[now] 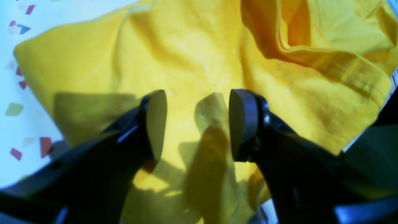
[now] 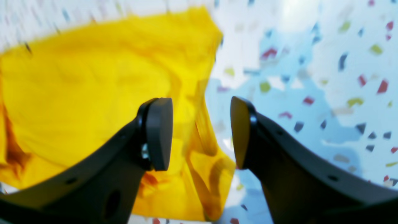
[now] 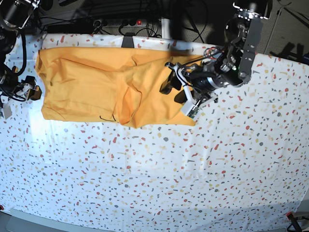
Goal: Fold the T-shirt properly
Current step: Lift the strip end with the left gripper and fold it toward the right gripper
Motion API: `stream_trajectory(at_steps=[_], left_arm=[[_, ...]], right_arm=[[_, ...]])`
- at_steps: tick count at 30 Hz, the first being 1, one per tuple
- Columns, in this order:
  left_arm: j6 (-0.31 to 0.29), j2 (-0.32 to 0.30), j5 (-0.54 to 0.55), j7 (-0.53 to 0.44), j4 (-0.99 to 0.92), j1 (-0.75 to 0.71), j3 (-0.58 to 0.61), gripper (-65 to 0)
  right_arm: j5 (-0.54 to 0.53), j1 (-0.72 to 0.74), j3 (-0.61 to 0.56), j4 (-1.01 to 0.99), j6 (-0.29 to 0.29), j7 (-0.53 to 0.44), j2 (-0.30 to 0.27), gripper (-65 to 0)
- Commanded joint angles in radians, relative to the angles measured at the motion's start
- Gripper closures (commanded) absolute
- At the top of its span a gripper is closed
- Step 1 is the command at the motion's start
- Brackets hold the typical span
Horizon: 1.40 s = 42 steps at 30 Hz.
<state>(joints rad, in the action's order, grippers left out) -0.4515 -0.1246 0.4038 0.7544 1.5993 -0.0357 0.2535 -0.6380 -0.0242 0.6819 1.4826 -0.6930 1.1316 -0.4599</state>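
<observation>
Speckled table (image 3: 193, 183) under rumpled mustard T-shirt (image 3: 91, 82).

I see a white tabletop covering speckled with small red, blue, green and grey flecks (image 3: 159, 179) spanning the whole work surface. Behind its far edge I see a tangle of black cables (image 3: 145, 14) against dark background equipment.

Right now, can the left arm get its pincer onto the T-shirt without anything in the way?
Probably yes. The left pincer hangs open right over the T-shirt, with a small raised fold of cloth between its fingers and nothing else in the way. It looks like it only needs to come down and close.
</observation>
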Motion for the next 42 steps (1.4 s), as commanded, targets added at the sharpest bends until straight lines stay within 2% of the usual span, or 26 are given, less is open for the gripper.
stream_trajectory(at_steps=[1,4,13,17,26,28,34,38,42], left_arm=[[-0.007,0.003,0.016,-0.023,0.018,0.013,-0.002,-31.4],[-0.006,0.003,0.016,-0.023,0.018,0.013,-0.002,-31.4],[-0.005,0.002,0.016,-0.023,0.018,0.013,-0.002,-31.4],[-0.005,0.002,0.016,-0.023,0.018,0.013,-0.002,-31.4],[-0.005,0.002,0.018,-0.023,0.018,0.013,-0.002,-31.4],[-0.005,0.003,0.055,-0.023,0.018,0.014,-0.002,-31.4],[-0.008,0.005,0.246,-0.015,0.020,0.021,-0.002,-31.4],[-0.008,0.014,0.252,0.000,0.020,0.019,0.001,-31.4],[-0.008,0.014,0.252,0.000,0.020,0.019,0.054,-31.4]], right_arm=[[-0.014,0.009,0.008,-0.002,-0.005,-0.014,-0.031,-30.1],[-0.043,0.010,0.008,-0.076,-0.005,-0.009,-0.044,-30.1],[-0.246,0.010,0.008,-0.391,-0.005,-0.008,-0.067,-30.1],[-0.334,0.010,0.008,-0.430,-0.005,-0.006,-0.066,-30.1],[-0.547,0.013,0.008,-0.430,-0.005,0.153,-0.066,-30.1],[-0.583,0.013,0.008,-0.430,-0.005,0.172,-0.067,-30.1],[-0.630,0.013,0.008,-0.430,-0.005,0.191,-0.067,-30.1],[-0.630,0.013,0.008,-0.430,-0.005,0.190,-0.069,-30.1],[-0.630,0.013,0.008,-0.430,-0.005,0.187,-0.080,-30.2]])
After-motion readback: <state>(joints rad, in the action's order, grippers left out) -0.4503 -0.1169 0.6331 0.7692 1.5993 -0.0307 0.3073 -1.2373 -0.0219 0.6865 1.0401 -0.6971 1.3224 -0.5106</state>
